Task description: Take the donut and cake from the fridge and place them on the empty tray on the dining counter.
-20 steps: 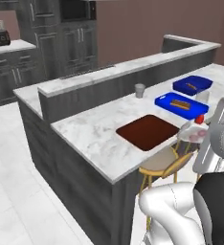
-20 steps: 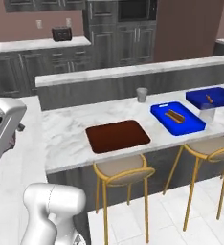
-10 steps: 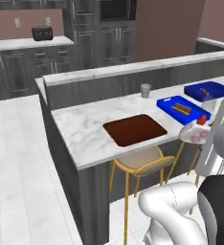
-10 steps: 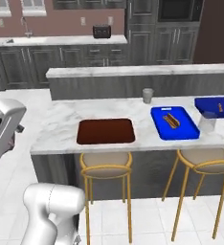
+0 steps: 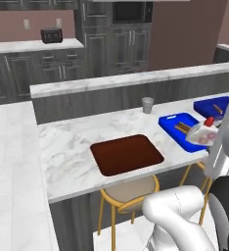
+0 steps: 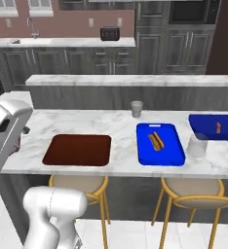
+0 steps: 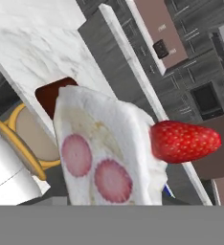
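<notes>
Cake (image 7: 109,158) fills hand view close up, strawberry on top, carried by pincer; fingertips hidden behind slice, so clench judged, not seen. In left base view cake (image 5: 204,133) hangs right of tray (image 5: 126,154), above blue tray (image 5: 184,130). Tray bare on bench (image 5: 67,142), donut not on it. Risks: soft slice slipping or squashing in transit; release over wrong blue tray; stools under bench edge blocking approach.
</notes>
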Robot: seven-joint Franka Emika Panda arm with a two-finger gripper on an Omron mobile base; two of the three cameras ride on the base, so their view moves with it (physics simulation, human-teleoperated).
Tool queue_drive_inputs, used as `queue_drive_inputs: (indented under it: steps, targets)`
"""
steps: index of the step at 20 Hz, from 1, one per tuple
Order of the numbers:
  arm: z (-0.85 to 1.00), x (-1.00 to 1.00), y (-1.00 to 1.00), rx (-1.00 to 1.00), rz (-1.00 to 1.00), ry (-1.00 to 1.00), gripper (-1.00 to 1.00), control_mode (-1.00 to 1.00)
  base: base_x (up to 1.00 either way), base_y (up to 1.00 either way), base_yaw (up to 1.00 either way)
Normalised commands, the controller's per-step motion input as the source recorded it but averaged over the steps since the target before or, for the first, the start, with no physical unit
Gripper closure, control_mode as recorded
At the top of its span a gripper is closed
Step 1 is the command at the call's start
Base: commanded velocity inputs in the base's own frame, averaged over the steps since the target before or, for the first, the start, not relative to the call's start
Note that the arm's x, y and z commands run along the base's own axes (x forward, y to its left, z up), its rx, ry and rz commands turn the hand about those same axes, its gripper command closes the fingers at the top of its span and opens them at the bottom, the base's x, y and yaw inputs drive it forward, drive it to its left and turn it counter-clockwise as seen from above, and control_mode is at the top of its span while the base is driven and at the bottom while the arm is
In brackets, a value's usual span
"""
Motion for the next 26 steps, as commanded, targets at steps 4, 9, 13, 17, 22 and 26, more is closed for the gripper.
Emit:
queue_drive_inputs:
  steps: [4, 9, 13, 17, 22, 26]
  targets:
    - [0.00, 0.00, 0.00, 0.00, 0.00, 0.00, 1.00, 1.00, 1.00, 0.00, 0.06]
    - [0.00, 0.00, 0.00, 0.00, 0.00, 0.00, 1.00, 1.00, 1.00, -0.13, 0.25]
    - [-0.33, 0.50, -0.02, 0.03, 0.14, 0.17, 1.00, -1.00, 0.50, -0.06, 0.15]
    - [-0.72, 1.00, -0.04, 0.03, 0.27, 0.38, 1.00, -1.00, 0.00, 0.00, 0.00]
    - [-0.62, 1.00, -0.02, 0.00, 0.29, 0.26, 1.00, -1.00, 0.00, 0.00, 0.00]
    - [-0.37, 0.84, 0.00, 0.01, 0.29, -0.12, 1.00, -1.00, 0.00, 0.00, 0.00]
